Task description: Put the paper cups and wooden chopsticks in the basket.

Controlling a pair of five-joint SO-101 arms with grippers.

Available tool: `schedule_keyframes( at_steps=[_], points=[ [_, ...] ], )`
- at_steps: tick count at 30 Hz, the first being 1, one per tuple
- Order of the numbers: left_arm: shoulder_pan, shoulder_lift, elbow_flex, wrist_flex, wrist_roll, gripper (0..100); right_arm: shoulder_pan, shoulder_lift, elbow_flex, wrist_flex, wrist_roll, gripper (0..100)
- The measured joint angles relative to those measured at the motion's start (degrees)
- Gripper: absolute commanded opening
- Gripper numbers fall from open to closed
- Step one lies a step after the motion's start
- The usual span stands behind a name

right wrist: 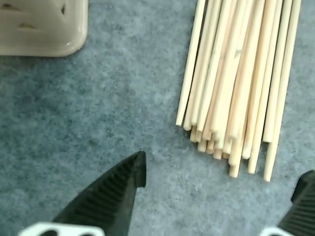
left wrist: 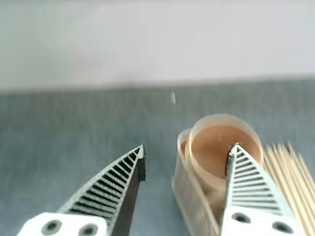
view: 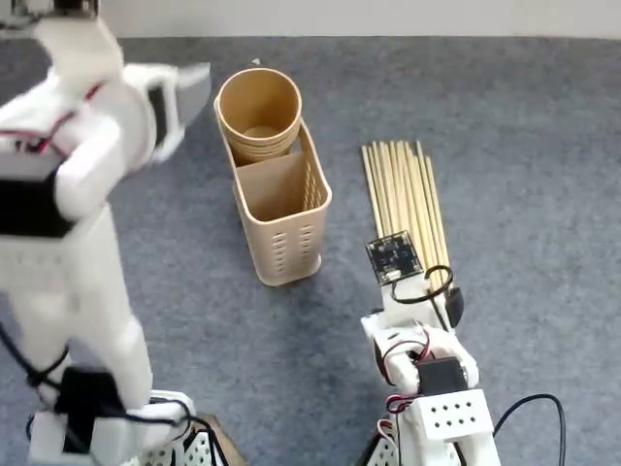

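The left pincer [left wrist: 188,147] stands with its two ribbed fingers spread wide apart and nothing between them. In the high view it hangs toward the far left of the table [view: 543,146], just beside the paper cups [view: 258,112] on their left. In its own wrist view one fingertip crosses the rim of the top cup; whether it touches the rim I cannot tell. The cups sit nested one inside another, upright and mouth up, in the far compartment of the basket [view: 286,243], with their rims well above its wall. The basket is a tall, pale, slotted box that stands upright about midway across the table, nearer the far edge than the near one. A wall inside splits it into a far part and a near part. The right pincer [right wrist: 221,169] is also parted, its dark fingers wide and gripping nothing. It is low over the table toward the near edge, at the near ends of the chopsticks [view: 403,199]. These lie flat on the grey table in a loose bundle to the right of the basket, apart from it, side by side, their length running from the near edge toward the far edge. In the right wrist view their uneven ends [right wrist: 231,147] show between the two fingers, and a bottom corner of the basket [right wrist: 44,29] stands off to one side.
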Motion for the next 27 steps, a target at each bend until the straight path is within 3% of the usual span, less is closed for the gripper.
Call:
schedule_keyframes(
  at_steps=[2,7,13,18,27],
  points=[
    [0.18,-3.69,2.73,5.01,0.00,26,1.05,0.00,0.00,2.46,0.00,44.0],
    [0.62,-16.44,22.86,4.13,-0.09,26,4.31,-0.09,-4.40,6.42,0.00,44.0],
    [0.35,-32.44,61.71,-14.68,-9.32,27,10.64,0.00,-13.01,5.54,4.04,44.0],
    [-5.54,-42.73,91.43,-34.11,-10.64,26,12.48,8.09,-20.22,4.75,9.76,44.0],
    [-5.98,-53.36,111.47,-43.43,-7.03,26,15.91,47.91,-48.09,4.75,13.98,44.0]
  ],
)
